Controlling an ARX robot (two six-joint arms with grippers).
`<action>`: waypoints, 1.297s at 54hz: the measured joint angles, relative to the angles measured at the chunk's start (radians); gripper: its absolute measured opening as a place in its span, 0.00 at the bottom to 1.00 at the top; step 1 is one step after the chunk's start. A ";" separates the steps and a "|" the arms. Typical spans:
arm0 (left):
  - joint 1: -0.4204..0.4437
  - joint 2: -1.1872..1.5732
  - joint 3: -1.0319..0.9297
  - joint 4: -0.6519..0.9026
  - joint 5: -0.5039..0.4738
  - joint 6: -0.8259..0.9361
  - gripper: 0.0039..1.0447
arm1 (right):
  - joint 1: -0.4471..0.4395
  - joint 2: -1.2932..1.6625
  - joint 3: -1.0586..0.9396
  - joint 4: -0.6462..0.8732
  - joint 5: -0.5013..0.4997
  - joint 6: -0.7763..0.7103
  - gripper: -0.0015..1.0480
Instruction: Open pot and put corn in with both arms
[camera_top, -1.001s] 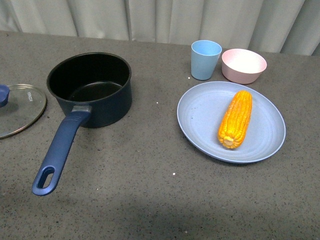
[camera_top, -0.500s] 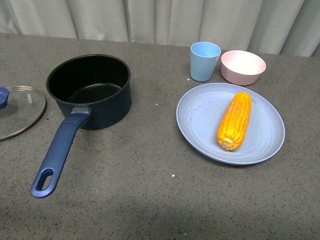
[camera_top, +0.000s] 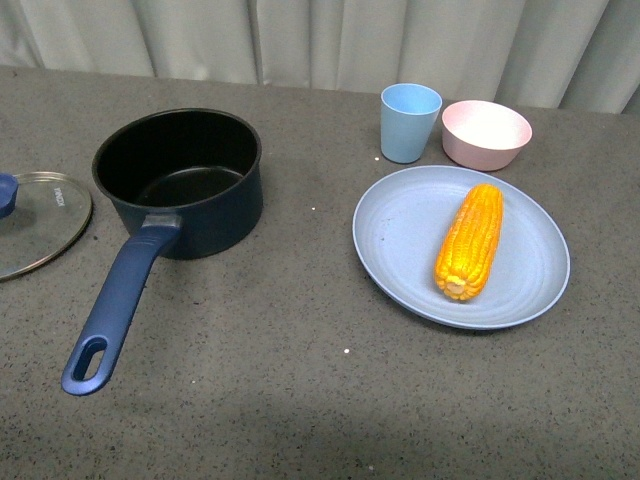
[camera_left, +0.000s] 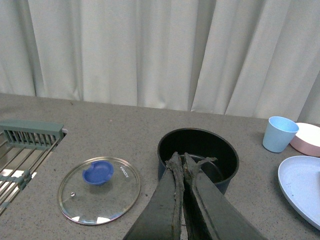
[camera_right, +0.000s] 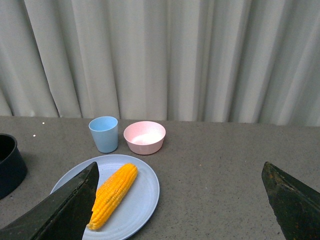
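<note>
Now: pot (camera_top: 180, 180) stands open at left, with the lid (camera_top: 40, 220) lying flat further left. Corn (camera_top: 470, 240) lies on the blue plate (camera_top: 400, 230) at right, long axis near-to-far, far end tipped slightly right. Right gripper (camera_right: 179, 172) faces it, jaws wide apart, empty; likely the nearer arm. Left gripper (camera_left: 181, 160) is pinched together, empty, pointing toward the pot.

Left gripper (camera_left: 181, 159) has its fingers pressed tight together w/ nothing between. Right gripper (camera_right: 180, 170) is spread wide, empty. Both point fwd, roughly level
</note>
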 joint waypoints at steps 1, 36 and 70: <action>0.000 -0.006 0.000 -0.006 0.000 0.000 0.03 | 0.000 0.000 0.000 0.000 0.000 0.000 0.91; 0.000 -0.225 0.000 -0.234 -0.001 0.000 0.30 | -0.105 0.082 0.017 0.010 -0.334 -0.074 0.91; -0.001 -0.227 0.000 -0.235 0.000 0.003 0.94 | 0.238 1.239 0.501 0.326 -0.061 -0.124 0.91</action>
